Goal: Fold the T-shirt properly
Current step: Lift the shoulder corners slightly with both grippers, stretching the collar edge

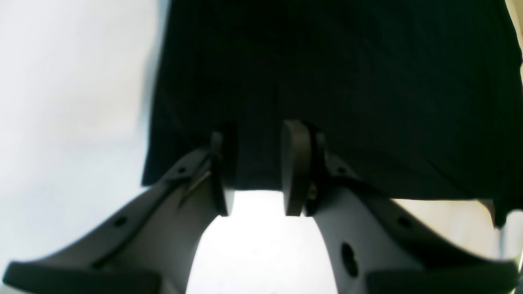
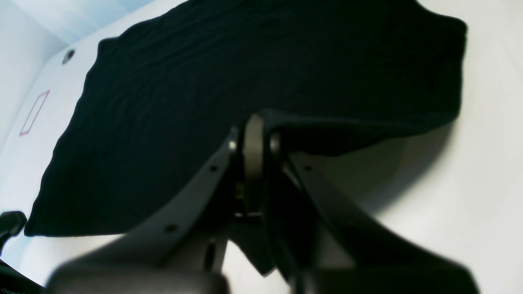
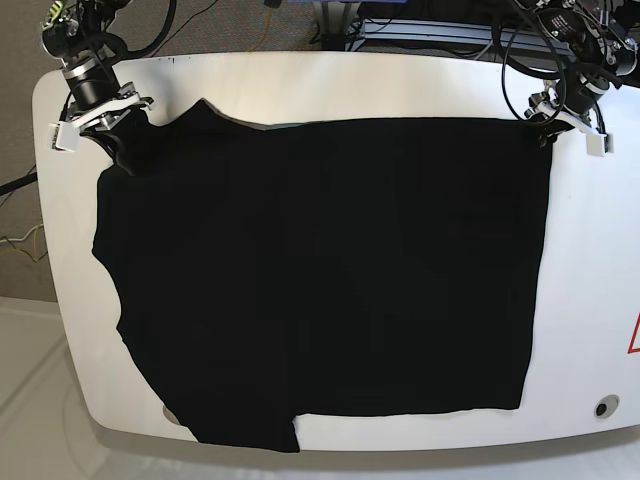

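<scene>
The black T-shirt lies spread across the white table, with its orange-and-purple print hidden. My right gripper is at the shirt's far left corner. In the right wrist view the right gripper is shut on a pinched fold of the T-shirt, lifted a little off the table. My left gripper is at the shirt's far right corner. In the left wrist view the left gripper is open, its fingers standing apart over the straight edge of the T-shirt.
A red mark and a round hole are on the table's right side; both also show in the right wrist view, the mark and the hole. Cables lie behind the table.
</scene>
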`<state>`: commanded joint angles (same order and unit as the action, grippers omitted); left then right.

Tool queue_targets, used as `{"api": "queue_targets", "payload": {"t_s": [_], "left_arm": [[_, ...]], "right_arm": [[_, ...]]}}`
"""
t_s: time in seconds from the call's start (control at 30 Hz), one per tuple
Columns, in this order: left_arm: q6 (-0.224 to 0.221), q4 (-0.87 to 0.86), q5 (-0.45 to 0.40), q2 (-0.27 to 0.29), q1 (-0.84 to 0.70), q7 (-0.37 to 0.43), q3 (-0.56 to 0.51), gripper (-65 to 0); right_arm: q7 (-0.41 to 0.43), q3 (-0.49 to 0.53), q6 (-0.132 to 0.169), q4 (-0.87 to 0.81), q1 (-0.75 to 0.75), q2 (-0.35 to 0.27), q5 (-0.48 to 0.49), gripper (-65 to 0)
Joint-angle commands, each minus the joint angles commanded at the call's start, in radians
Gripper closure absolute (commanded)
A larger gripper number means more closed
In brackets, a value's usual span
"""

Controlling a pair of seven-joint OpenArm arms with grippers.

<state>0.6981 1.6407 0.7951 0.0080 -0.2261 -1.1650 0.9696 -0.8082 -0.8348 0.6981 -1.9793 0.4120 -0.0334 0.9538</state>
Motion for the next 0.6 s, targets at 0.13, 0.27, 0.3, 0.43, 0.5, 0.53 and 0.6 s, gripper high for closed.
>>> {"api": "queue_targets", "payload": {"t_s": [0.13, 0.27, 0.3, 0.43, 0.5, 0.53, 0.6], "left_arm": [[0.000, -0.003, 0.022, -0.007, -0.001, -0.008, -0.005, -17.1], [0.000, 0.001, 0.078, -0.022, -0.001, -0.047, -0.011, -18.4], [0.000, 0.000, 0.083, -0.024, -0.001, -0.051, -0.012, -18.7], [0.000, -0.002, 0.102, -0.028, -0.001, -0.066, -0.018, -19.6], [0.000, -0.003, 0.107, -0.029, 0.000, -0.075, -0.019, -19.8], [0.000, -0.003, 0.109, -0.029, 0.001, -0.080, -0.018, -19.8], [0.000, -0.003, 0.111, -0.028, 0.003, -0.088, -0.019, -19.4]], "right_arm": [[0.005, -0.012, 0.000, 0.001, -0.001, -0.002, 0.003, -0.6], [0.004, -0.025, 0.000, 0.001, 0.002, -0.001, 0.022, -0.9], [0.003, -0.026, 0.000, 0.001, 0.003, -0.001, 0.024, -1.0], [0.002, -0.028, 0.000, 0.000, 0.006, -0.001, 0.034, -1.1], [0.000, -0.028, 0.000, -0.001, 0.009, 0.000, 0.042, -0.9], [-0.001, -0.028, 0.000, -0.003, 0.011, 0.001, 0.047, -0.8], [-0.003, -0.027, 0.000, -0.004, 0.013, 0.003, 0.056, -0.3]]}}
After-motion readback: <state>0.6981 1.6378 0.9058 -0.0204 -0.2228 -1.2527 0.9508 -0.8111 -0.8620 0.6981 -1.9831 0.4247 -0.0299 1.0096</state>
